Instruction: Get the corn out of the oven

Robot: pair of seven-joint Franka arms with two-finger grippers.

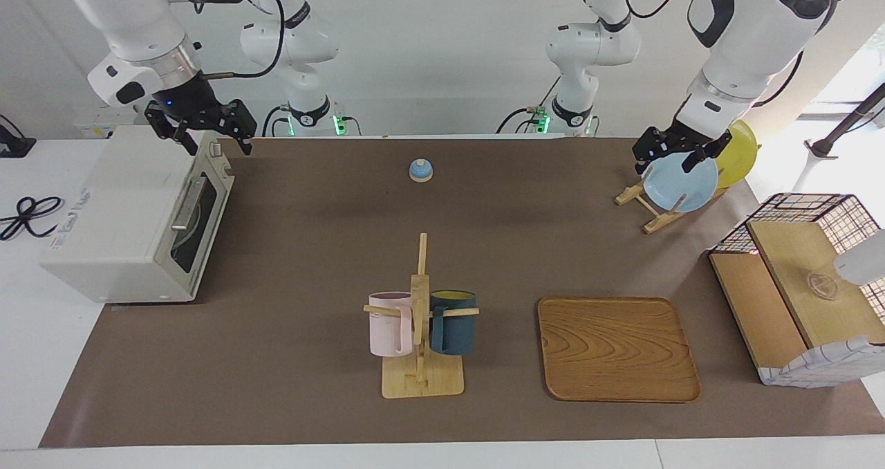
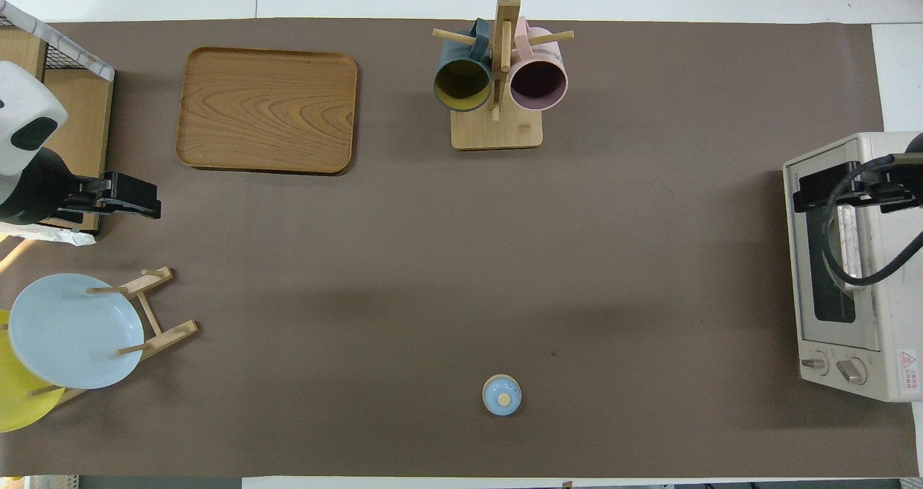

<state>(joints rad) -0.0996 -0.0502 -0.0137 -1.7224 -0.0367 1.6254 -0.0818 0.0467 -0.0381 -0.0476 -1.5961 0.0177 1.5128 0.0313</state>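
Note:
The cream-white oven [image 1: 131,213] [image 2: 865,272] stands at the right arm's end of the table. Its glass door is closed, and the metal bar handle [image 1: 188,203] faces the middle of the table. The corn is hidden; it shows in neither view. My right gripper [image 1: 214,140] [image 2: 829,186] hangs open over the oven's top edge above the door, holding nothing. High up beside the plate rack with the blue plate at the left arm's end, my left gripper [image 1: 665,162] [image 2: 144,199] is open and empty.
A mug rack [image 1: 420,317] with a pink and a dark blue mug stands mid-table, a wooden tray [image 1: 615,348] beside it. A yellow plate [image 1: 741,152] shares the plate rack. A wire-framed wooden box [image 1: 795,296] is at the left arm's end. A small blue dome [image 1: 420,170] lies near the robots.

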